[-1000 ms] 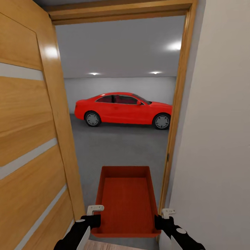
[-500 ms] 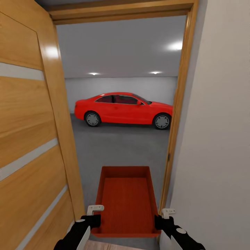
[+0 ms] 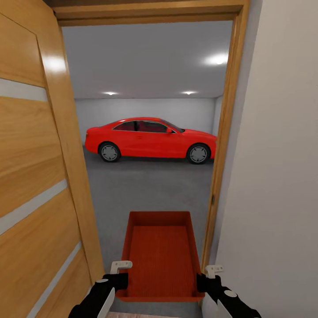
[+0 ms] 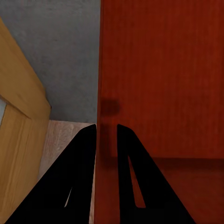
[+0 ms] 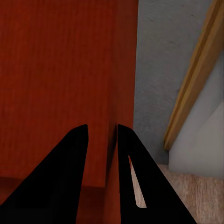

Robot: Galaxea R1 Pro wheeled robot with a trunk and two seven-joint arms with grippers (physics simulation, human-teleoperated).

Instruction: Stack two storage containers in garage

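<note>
The orange-red storage container [image 3: 160,260] is carried in the doorway, its long axis pointing straight ahead toward the garage, open top up; the left gripper [image 4: 107,133] pinches the bin's left wall near its rear corner, one finger inside and one outside; the right gripper [image 5: 102,133] clamps the right wall likewise; beyond lie the grey concrete floor [image 3: 150,190] and a red car [image 3: 150,140]; an open wooden door [image 3: 35,185] stands at left.

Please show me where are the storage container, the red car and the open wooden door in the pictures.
storage container [image 3: 160,258]: head view, on its ribbed inner bottom.
red car [image 3: 150,142]: head view, on the side door panel.
wooden door [image 3: 33,185]: head view, on the wood face of the open leaf.
</note>
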